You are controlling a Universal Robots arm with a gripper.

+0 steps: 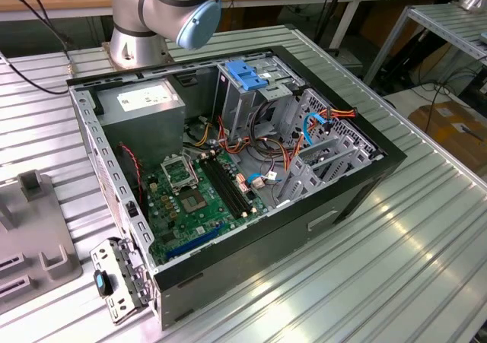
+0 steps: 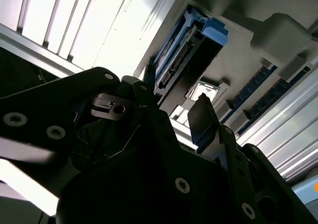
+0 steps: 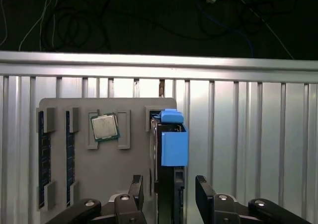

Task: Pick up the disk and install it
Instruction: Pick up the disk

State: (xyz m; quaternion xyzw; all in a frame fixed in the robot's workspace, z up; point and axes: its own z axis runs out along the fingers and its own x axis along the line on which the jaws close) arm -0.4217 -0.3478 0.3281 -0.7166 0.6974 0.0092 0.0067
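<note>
The disk stands on edge in a slot of a grey holder tray, its grey body framed by a light-blue carrier. My gripper is open, with one finger on each side of the disk and a small gap at both. In the second wrist view the disk lies just beyond my gripper, whose black fingers point toward it. The open computer case sits on the ribbed metal table, with a metal drive cage at its far side.
The holder tray also carries a processor chip and two memory sticks. In the exterior view the tray lies to the left of the case. The arm's base stands behind the case. Cables and a motherboard lie inside the case.
</note>
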